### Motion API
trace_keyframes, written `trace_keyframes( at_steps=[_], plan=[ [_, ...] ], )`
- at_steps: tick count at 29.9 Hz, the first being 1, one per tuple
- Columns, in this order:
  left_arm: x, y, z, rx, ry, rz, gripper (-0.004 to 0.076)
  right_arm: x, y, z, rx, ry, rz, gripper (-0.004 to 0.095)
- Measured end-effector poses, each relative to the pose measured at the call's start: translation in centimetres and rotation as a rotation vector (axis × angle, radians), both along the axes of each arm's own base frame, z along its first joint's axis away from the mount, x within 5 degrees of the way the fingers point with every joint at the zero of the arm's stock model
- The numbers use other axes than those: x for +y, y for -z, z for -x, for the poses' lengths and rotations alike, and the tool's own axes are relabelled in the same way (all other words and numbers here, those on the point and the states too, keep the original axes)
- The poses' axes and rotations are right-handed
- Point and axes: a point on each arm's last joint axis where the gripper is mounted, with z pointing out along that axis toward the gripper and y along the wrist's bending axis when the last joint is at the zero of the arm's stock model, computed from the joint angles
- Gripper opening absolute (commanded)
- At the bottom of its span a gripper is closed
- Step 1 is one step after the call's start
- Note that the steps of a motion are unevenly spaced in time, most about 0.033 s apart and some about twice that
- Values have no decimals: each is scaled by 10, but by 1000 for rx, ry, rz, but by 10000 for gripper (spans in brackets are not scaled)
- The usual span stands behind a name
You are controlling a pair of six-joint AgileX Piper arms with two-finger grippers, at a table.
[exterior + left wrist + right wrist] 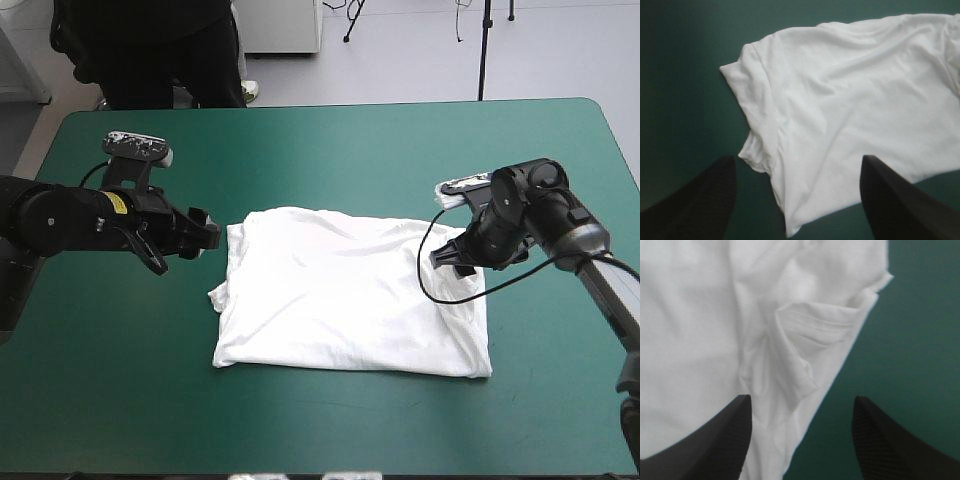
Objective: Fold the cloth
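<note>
t-shirt [350,295] lies flat; left gripper [206,238] and right gripper [456,259] splayed.

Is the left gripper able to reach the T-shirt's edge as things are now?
Probably yes: the left gripper is open beside the T-shirt, with only bare teal-green cover between.

White T-shirt [350,295] folded rectangular, flat, mid-table.
</note>
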Motion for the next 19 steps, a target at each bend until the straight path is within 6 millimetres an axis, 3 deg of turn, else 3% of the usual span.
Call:
trace_keyframes(
  at_steps=[8,13,19],
  plan=[
    [9,17,14,57,-103,1,501,-21,-67,54,-228,88,-44,564],
    [15,57,27,185,-161,-26,501,-32,-96,89,-336,126,-101,563],
    [16,117,32,347,-203,-65,501,-39,-112,114,-414,137,-137,563]
  ],
)
